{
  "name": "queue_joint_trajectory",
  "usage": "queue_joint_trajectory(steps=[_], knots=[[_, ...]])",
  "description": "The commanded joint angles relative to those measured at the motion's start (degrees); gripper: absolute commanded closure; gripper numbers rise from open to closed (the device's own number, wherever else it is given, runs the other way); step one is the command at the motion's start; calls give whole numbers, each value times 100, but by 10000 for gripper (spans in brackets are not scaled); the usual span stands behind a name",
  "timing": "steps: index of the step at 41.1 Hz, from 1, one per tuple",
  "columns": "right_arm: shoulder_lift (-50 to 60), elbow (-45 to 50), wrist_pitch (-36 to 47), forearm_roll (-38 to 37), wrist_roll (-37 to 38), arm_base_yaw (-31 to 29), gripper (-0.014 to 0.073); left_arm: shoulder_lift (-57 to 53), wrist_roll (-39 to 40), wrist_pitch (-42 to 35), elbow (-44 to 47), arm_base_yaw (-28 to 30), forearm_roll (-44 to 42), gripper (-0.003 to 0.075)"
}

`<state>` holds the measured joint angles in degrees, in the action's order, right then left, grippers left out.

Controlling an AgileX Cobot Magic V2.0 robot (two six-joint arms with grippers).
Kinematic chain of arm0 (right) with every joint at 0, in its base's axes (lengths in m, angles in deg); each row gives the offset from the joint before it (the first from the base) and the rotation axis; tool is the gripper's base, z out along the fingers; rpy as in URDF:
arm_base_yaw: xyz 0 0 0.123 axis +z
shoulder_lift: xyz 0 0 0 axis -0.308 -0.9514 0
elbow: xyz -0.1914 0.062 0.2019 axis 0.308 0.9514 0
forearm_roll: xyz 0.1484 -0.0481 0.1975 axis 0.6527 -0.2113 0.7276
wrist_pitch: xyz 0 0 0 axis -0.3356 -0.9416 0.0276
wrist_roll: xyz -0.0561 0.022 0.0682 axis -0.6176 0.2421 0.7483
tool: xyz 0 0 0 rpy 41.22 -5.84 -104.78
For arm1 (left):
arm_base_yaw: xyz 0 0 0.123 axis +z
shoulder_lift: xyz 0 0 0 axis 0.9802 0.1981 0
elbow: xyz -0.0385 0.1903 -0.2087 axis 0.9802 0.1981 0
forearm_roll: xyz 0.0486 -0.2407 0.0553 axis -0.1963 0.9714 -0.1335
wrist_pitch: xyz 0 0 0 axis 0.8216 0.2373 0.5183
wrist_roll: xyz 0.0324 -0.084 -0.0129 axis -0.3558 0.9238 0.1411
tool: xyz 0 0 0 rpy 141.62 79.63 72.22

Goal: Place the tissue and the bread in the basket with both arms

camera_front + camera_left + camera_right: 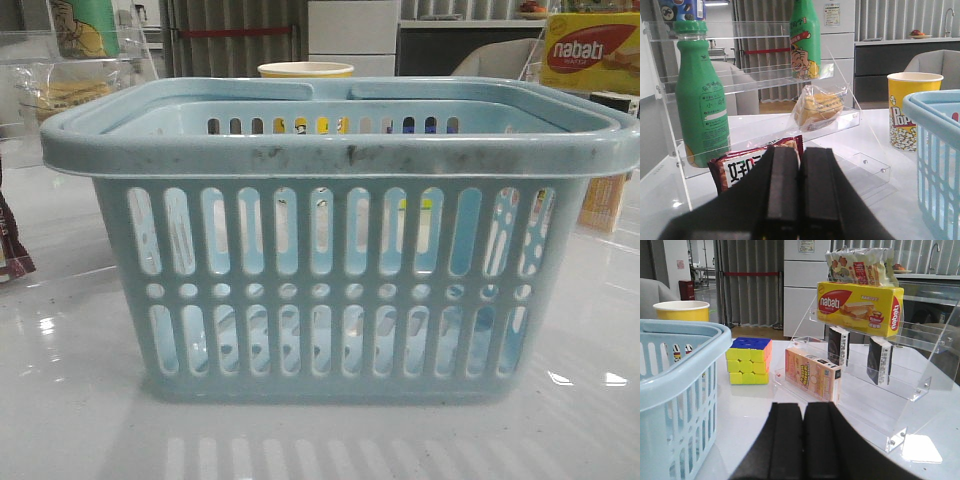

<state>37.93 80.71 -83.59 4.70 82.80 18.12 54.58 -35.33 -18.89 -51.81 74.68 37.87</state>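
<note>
Judging by looks, bread (819, 108) ahead of the pressed-together left end effector (800, 195) seems light, squishy, crinkly-slippery; pinch the bag's middle gently.

White table (80, 400): basket (340, 150), cube (748, 361) on it.

basket (340, 150) 1 | bread (819, 107) 1 | green bottles (701, 105) 2 | tissue packs (838, 345) 2

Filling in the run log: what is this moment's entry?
left claw shut, empty | right claw shut, empty | bread on shelf | basket empty
</note>
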Motion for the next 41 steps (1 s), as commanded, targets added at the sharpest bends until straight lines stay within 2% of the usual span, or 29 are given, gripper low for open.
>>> queue_joint_trajectory(steps=[1, 8, 11, 15, 19, 29, 41], knots=[[114, -37, 564, -39, 1, -8, 556, -101, 27, -509, 34, -39, 41, 627], [114, -42, 878, -39, 1, -8, 556, -101, 27, -509, 34, -39, 41, 627], [114, -115, 1045, -39, 1, -8, 556, -101, 27, -846, 23, -39, 52, 627], [110, -547, 632, -39, 1, -8, 556, -101, 27, -1397, -68, -39, 199, 627], [91, -1165, -69, -39, 1, -8, 556, -94, 38, -1290, -446, -39, 239, 627], [-610, -2983, -1458, -39, 1, -8, 556, 154, 95, 78, -2293, -39, 603, 627], [-2002, -4896, -3104, -39, 1, -8, 556, 1585, 95, 2103, -4508, -39, 603, 627]])
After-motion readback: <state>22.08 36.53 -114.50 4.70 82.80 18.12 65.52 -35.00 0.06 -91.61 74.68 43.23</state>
